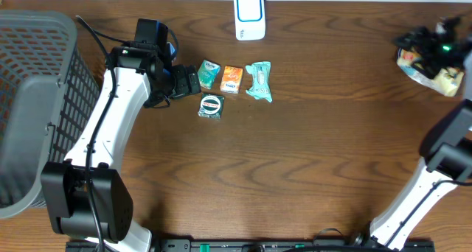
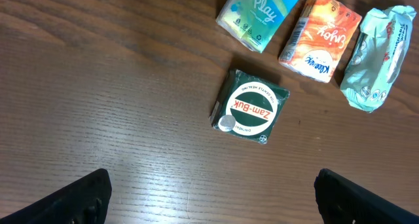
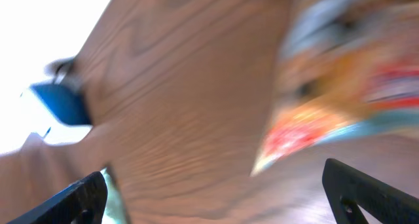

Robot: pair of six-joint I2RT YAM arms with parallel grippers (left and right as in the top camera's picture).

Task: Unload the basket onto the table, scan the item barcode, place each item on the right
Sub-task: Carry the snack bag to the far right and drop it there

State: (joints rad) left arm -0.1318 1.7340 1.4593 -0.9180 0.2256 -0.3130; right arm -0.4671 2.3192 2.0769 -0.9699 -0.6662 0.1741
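Four small items lie together left of the table's middle: a green Play tissue pack [image 1: 209,74] [image 2: 260,14], an orange tissue pack [image 1: 231,79] [image 2: 319,35], a teal wipes pack [image 1: 259,81] [image 2: 376,57] and a dark green Zam-Buk tin [image 1: 211,106] [image 2: 250,108]. My left gripper [image 1: 193,81] [image 2: 213,204] hangs open just left of them with nothing in it. The white and blue scanner [image 1: 250,15] stands at the back edge. My right gripper [image 1: 417,44] [image 3: 216,198] is open at the far right, over a colourful packet [image 1: 431,71] [image 3: 340,99] lying on the table, blurred in the wrist view.
A grey mesh basket [image 1: 37,97] fills the left edge. A blurred blue shape [image 3: 62,103] shows at the table's edge in the right wrist view. Bare wood [image 1: 295,163] runs across the middle and front.
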